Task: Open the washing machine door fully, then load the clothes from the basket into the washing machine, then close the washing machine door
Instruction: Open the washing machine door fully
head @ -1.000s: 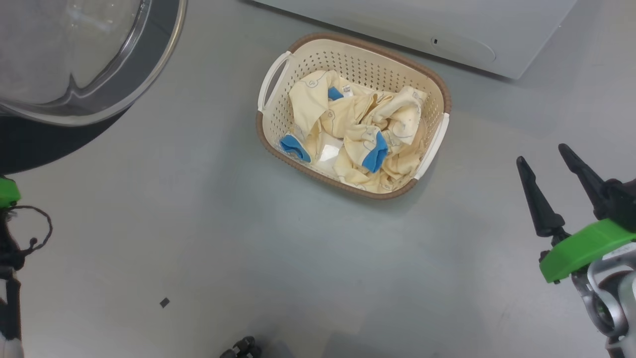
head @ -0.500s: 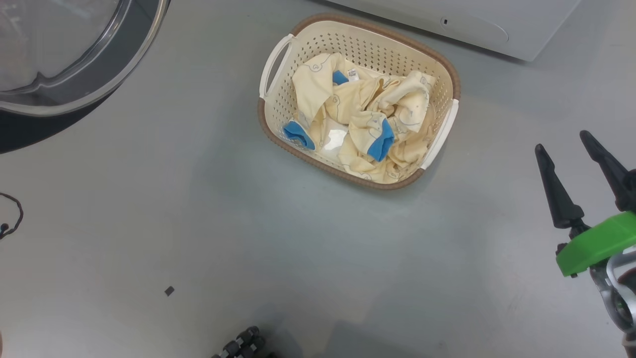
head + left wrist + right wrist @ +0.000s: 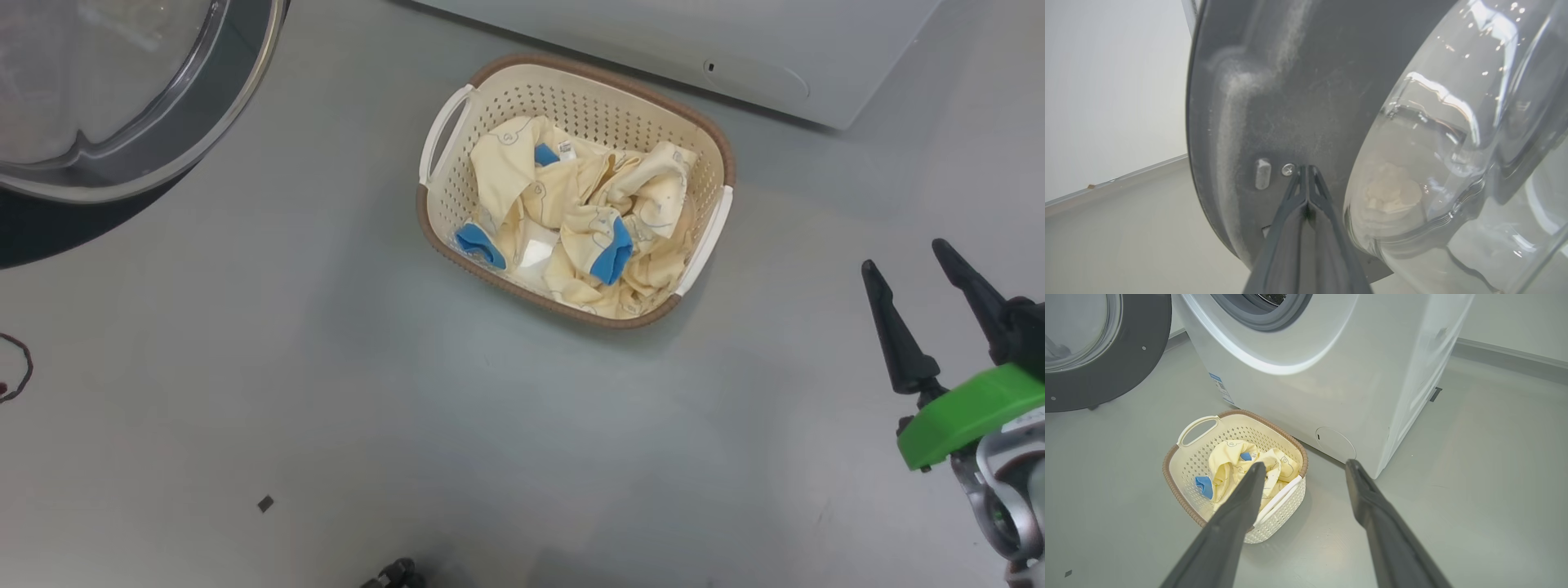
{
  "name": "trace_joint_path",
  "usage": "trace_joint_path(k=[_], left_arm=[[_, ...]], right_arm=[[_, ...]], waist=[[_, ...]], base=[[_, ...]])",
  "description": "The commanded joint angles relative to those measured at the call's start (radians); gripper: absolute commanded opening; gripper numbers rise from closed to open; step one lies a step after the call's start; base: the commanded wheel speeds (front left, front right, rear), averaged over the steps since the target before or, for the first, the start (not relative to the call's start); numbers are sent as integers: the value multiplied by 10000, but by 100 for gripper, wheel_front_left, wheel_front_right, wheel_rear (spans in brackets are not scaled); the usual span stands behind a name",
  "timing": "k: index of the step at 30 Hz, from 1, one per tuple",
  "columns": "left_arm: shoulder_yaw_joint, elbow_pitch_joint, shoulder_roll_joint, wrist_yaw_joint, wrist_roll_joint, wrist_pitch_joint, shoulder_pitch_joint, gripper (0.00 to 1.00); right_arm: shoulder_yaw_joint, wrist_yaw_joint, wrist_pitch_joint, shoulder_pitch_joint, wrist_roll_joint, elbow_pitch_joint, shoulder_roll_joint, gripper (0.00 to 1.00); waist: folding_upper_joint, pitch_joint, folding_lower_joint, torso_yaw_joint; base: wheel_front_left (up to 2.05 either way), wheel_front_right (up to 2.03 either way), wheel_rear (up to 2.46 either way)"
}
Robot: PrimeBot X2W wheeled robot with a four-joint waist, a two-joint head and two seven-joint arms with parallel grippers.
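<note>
The cream basket (image 3: 441,233) stands on the grey floor in front of the white washing machine (image 3: 694,33), with the pale yellow, blue-cuffed clothes (image 3: 571,208) heaped inside. The washing machine door (image 3: 237,114) is swung open at the upper left. My right gripper (image 3: 903,255) hovers open and empty to the right of the basket. In the right wrist view it (image 3: 1305,464) points at the basket (image 3: 1180,457), the clothes (image 3: 1229,465) and the machine (image 3: 1331,375). My left gripper (image 3: 1306,168) is shut, its tips at the door's grey inner face (image 3: 1290,81) beside a screw, left of the glass bowl (image 3: 1453,143).
The round service flap (image 3: 755,77) sits low on the machine's front. On the floor lie a small dark scrap (image 3: 265,504) and a cable loop (image 3: 16,367) at the left edge. A dark knobbly part (image 3: 396,574) pokes in at the bottom.
The head camera has swayed, shifting the whole picture. My left arm's green collar has gone from the left edge of the head view. The right gripper stays open in about the same place.
</note>
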Motion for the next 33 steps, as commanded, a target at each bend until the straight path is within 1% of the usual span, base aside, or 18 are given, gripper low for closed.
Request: trace_joint_path(k=[1, 7, 16, 19, 24, 28, 33], left_arm=[[418, -274, 929, -47, 139, -107, 54, 0], [242, -551, 957, -228, 684, -109, 417, 0], [-281, -1242, 797, -414, 1319, -109, 1409, 0], [-448, -1494, 734, -435, 1431, -98, 1687, 0], [-931, -2368, 451, -432, 1656, 187, 2452, 0], [-1312, -3316, 65, -473, 1631, 644, 3176, 0], [-1807, -4648, -370, -311, 1759, 1100, 4123, 0]], right_arm=[[233, -25, -144, -23, 76, -208, 12, 100], [468, -25, -597, -94, 199, 364, 340, 100], [699, -25, -1405, -104, 435, 1315, 915, 100], [719, -25, -1615, -75, 487, 1477, 1051, 100], [683, -25, -2103, 108, 578, 1796, 1359, 100], [575, -25, -2348, 306, 593, 1891, 1590, 100], [386, -25, -2512, 551, 549, 1795, 1858, 100]], waist=[[0, -222, 1, -118], [0, -953, 1, -420], [0, -2357, 1, -1043], [0, -2678, 1, -1204], [0, -3437, 1, -1616], [0, -3919, 1, -1968], [0, -4341, 1, -2435]], base=[[0, 0, 0], [0, 0, 0], [0, 0, 0], [0, 0, 0], [0, 0, 0], [0, 0, 0], [0, 0, 0]])
